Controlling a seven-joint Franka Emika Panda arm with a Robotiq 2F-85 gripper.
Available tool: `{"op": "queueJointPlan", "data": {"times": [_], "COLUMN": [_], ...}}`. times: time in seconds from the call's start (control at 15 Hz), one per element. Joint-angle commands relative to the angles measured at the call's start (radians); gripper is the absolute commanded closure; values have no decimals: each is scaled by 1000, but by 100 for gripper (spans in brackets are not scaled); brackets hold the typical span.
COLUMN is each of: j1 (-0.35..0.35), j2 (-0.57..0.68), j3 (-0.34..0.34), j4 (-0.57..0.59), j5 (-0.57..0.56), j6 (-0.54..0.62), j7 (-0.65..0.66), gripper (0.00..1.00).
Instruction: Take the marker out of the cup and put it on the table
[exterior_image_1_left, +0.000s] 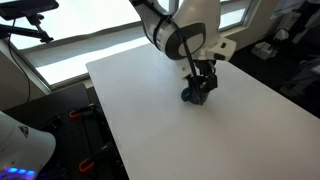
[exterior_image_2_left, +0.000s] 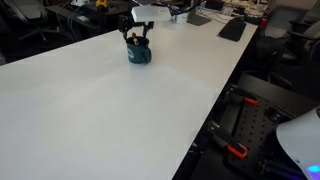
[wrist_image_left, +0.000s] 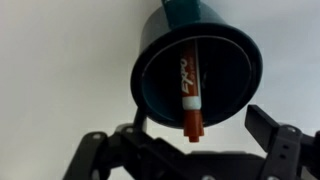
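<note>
The dark blue-grey cup (wrist_image_left: 160, 35) stands on the white table (wrist_image_left: 60, 60). The red-orange marker (wrist_image_left: 189, 85) leans inside it, and its darker end sticks out over the rim toward me. My gripper (wrist_image_left: 185, 135) hangs just above the cup. It is open, with one finger on each side of the marker's end and neither touching it. In both exterior views the gripper (exterior_image_1_left: 203, 78) (exterior_image_2_left: 137, 38) sits right over the cup (exterior_image_1_left: 197, 96) (exterior_image_2_left: 139, 55). The marker's orange end can be made out in the second one.
The table (exterior_image_1_left: 150, 110) (exterior_image_2_left: 110, 110) is wide and white around the cup. On its far end in an exterior view are a keyboard and desk clutter (exterior_image_2_left: 232, 28). Dark equipment with red clamps (exterior_image_2_left: 235, 150) sits below the table's side edge.
</note>
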Motion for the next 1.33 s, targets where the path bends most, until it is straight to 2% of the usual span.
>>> {"op": "queueJointPlan", "data": {"times": [0.0, 0.2, 0.27, 0.4, 0.47, 0.53, 0.6, 0.73, 0.8, 0.87, 1.07, 1.13, 1.2, 1.27], "j1": [17, 21, 23, 26, 27, 27, 28, 33, 33, 33, 40, 42, 46, 50], "j2": [3, 4, 4, 3, 2, 2, 2, 1, 0, -1, -5, -5, -5, -5], "j3": [-14, -21, -24, -27, -31, -33, -36, -41, -42, -41, -44, -45, -47, -49], "j4": [31, 43, 46, 47, 47, 48, 48, 48, 48, 47, 45, 45, 45, 45], "j5": [41, 36, 32, 29, 27, 26, 26, 22, 22, 21, 16, 16, 14, 12], "j6": [-82, -114, -118, -122, -120, -119, -118, -114, -114, -113, -112, -112, -112, -113], "j7": [-24, -19, -17, -15, -16, -16, -17, -19, -21, -22, -30, -30, -28, -28], "gripper": [0, 1, 20, 29, 37, 38, 49, 55, 64, 67, 72, 80, 95, 94]}}
